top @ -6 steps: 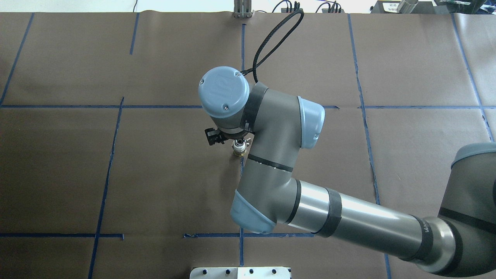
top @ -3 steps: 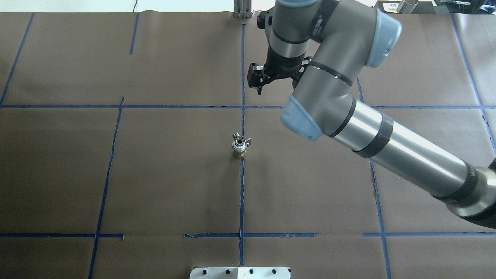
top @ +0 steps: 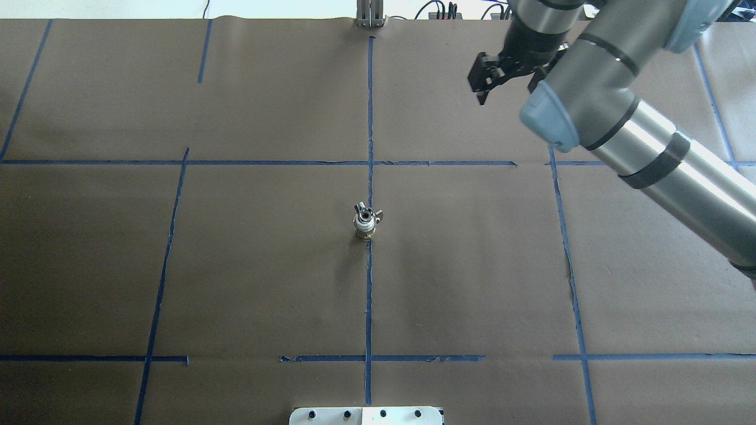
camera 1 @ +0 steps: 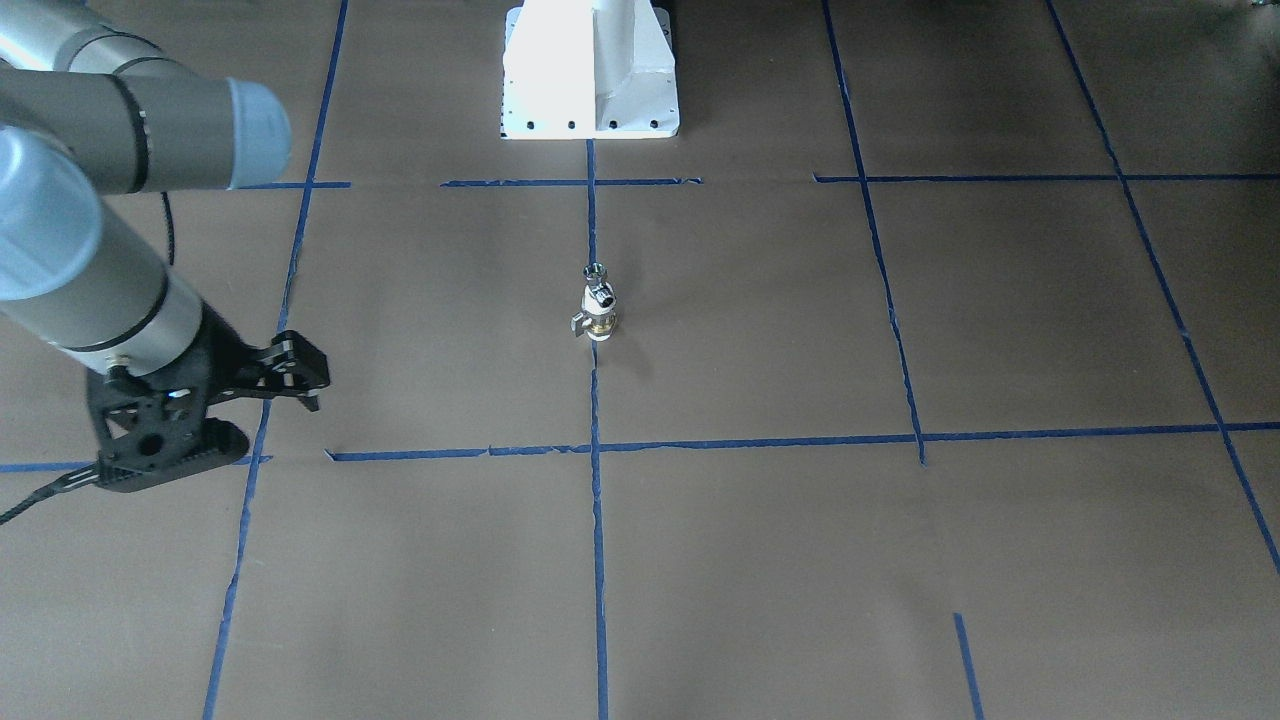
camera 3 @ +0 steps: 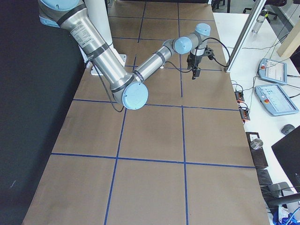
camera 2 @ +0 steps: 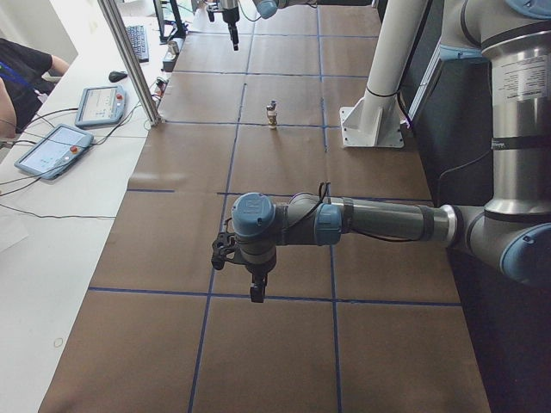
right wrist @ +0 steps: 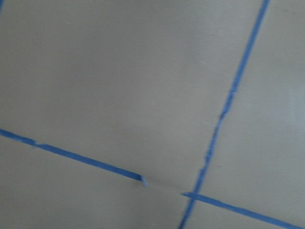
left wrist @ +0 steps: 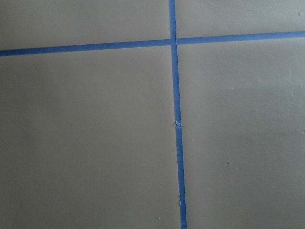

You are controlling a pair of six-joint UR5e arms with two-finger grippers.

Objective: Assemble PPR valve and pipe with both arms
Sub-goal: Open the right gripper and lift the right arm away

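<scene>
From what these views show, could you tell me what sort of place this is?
Probably a robotics lab workcell: a paper-covered table gridded with blue tape, a left arm and right arm, teach pendants alongside.

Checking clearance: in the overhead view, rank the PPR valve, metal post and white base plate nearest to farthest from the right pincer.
1. metal post, far table edge, closest to the right pincer.
2. PPR valve, table centre.
3. white base plate, near edge.

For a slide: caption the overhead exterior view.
PPR valve, upright on the table; right tool hovers empty near the far edge.
</scene>
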